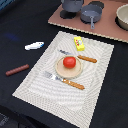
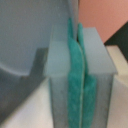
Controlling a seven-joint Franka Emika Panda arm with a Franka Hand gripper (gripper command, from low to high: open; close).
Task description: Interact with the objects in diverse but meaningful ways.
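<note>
One arm, not seen in the exterior view; its gripper [image 2: 80, 80] shows only in the wrist view, teal pads closed on the grey pot's wall, so it holds the pot. The pot's grey curved surface and a patch of pink-tan fill the rest of that view; I cannot tell what the patch is, nor which way the other toys lie from the gripper.

Items, nearest first in the exterior view:

- Striped placemat [image 1: 35, 87]: lies on the black cloth, its near corner bare, giving open room for a descent.
- Fork [image 1: 64, 80]: orange handle, lying just beside the plate's near rim.
- Tan plate [image 1: 59, 72]: centre of the mat.
- Tomato [image 1: 69, 62]: red, round, resting on the plate; no long axis, so any approach angle should serve, though it may roll.
- Sausage [image 1: 17, 70]: brown stick, off the mat toward the exterior view's left, long axis running roughly left-right; jaws would likely close best across it. Clear cloth all round.
- Knife [image 1: 82, 57]: just beyond the plate.
- Fish [image 1: 34, 45]: white and blue, near the mat's far left edge.
- Yellow block [image 1: 79, 44]: on the mat's far part.
- Pot [image 1: 72, 5] and a pan [image 1: 91, 14]: dark grey, on a brown board at the far edge, close together, leaving less room.
</note>
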